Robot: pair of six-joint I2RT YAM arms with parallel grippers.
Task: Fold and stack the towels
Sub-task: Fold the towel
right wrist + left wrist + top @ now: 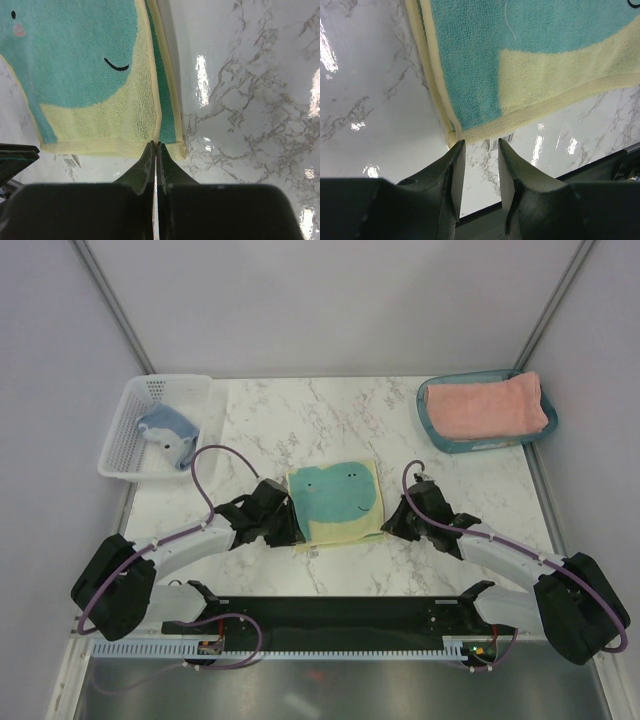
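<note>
Mid-frame on the worktop (300, 415): pale-yellow towel (335, 500), flat, teal face up. Doubled along its side edges in both wrist views, so probably folded once already. Set there, by the look of the layout, as the working spot within reach of both arms.

Left gripper (481, 142) at the lower-left corner of that towel. Narrowly parted, gripping nothing, just short of the hem, only bare marble in the gap. Seemingly poised to slide onto the corner.

Right gripper (156, 145) at the lower-right corner, closed tight right at the near hem. The top layer's corner pinched in the fingertips.

Upper right of the overhead frame: salmon-pink towel (487, 405), folded, in a teal tray (480, 447), well apart from both arms and likely the base for the stack. Upper left: grey-blue towel (168, 433), crumpled in a white basket (120, 455), not yet folded.

Mirrored stance at the two near corners, suggesting a two-handed lift for another fold. Risk at the doubled edge: catching only the top layer.
</note>
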